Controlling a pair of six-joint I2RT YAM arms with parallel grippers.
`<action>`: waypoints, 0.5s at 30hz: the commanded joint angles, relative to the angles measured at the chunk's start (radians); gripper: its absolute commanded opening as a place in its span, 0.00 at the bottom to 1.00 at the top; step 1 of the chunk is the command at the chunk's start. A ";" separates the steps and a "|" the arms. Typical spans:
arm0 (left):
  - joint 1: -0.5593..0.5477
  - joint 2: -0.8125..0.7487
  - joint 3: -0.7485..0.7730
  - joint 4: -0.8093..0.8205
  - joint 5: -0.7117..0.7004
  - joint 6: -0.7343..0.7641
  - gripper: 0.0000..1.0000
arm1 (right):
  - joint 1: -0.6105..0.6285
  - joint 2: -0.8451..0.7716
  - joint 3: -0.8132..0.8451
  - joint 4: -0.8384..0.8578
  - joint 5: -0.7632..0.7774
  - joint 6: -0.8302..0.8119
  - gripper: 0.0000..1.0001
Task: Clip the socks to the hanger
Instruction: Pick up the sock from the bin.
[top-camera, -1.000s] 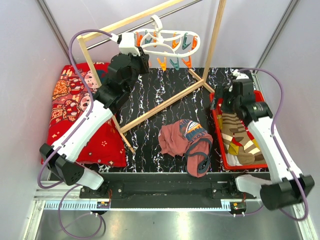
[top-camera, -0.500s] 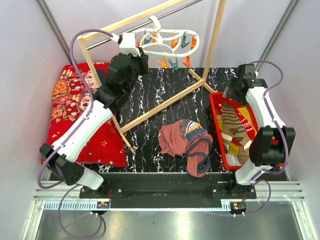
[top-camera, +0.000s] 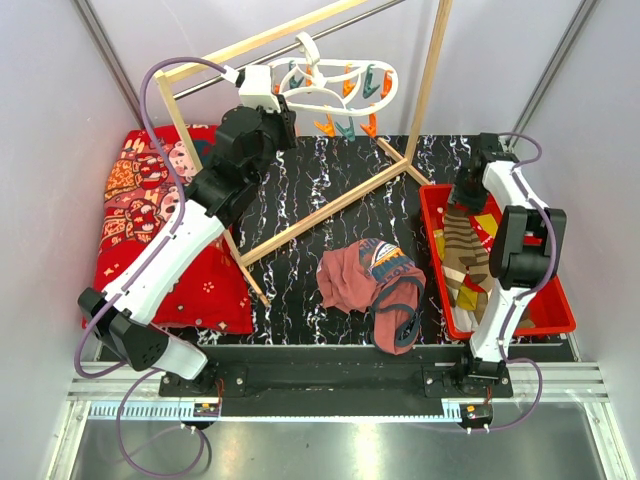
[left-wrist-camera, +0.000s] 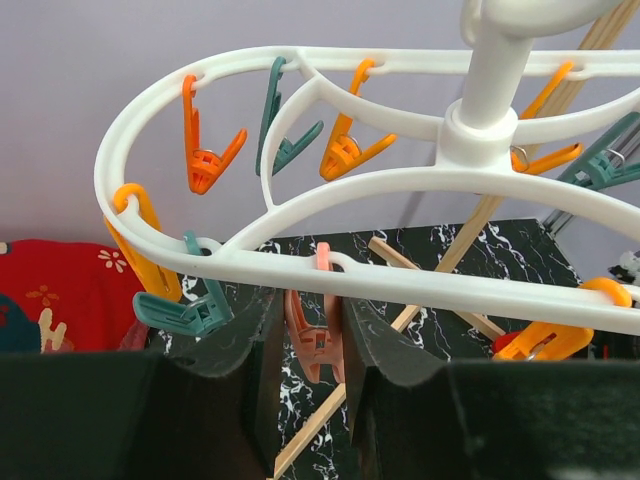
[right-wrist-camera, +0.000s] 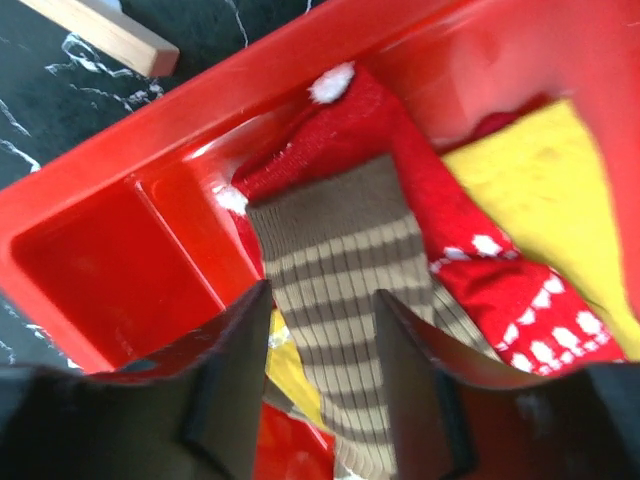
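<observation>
Nearest on the black marbled mat (top-camera: 310, 170), toward its front middle, lay one crumpled rust-maroon garment (top-camera: 372, 285). One red tray (top-camera: 550, 305) sat along the mat's right edge and held more than three socks. Among them were a brown-and-tan striped sock (right-wrist-camera: 345, 290) on top, a red sock (right-wrist-camera: 440, 220) with white marks under it, and a mustard yellow sock (right-wrist-camera: 540, 190) beside that. The right gripper (right-wrist-camera: 323, 300) hung over the tray's far end. Its jaws stood half-wide, one finger on either side of the striped sock's ribbed cuff, and were not yet closed on it. Off the mat's left edge lay one red cartoon-print cushion (top-camera: 150, 215). The base bars of one wooden-pole rack (top-camera: 330, 205) crossed the mat's middle. Above the mat's far edge hung the hanger (left-wrist-camera: 450, 287), a single white plastic oval of two nested rings with a thick centre stem. At least nine pegs dangled from it, five orange, three teal and one salmon-pink. The left gripper (left-wrist-camera: 312, 320) reached up under the hanger's near rim, its jaws narrow and pinched on one salmon-pink peg (left-wrist-camera: 315, 345).
</observation>
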 joint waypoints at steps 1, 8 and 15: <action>0.005 -0.019 0.042 -0.025 -0.020 0.018 0.00 | -0.005 0.060 0.051 0.014 -0.039 -0.045 0.48; 0.005 -0.015 0.048 -0.036 -0.026 0.021 0.00 | -0.010 0.157 0.048 0.036 -0.021 -0.077 0.36; 0.005 -0.019 0.048 -0.048 -0.024 0.017 0.00 | -0.010 0.093 0.008 0.048 0.007 -0.094 0.09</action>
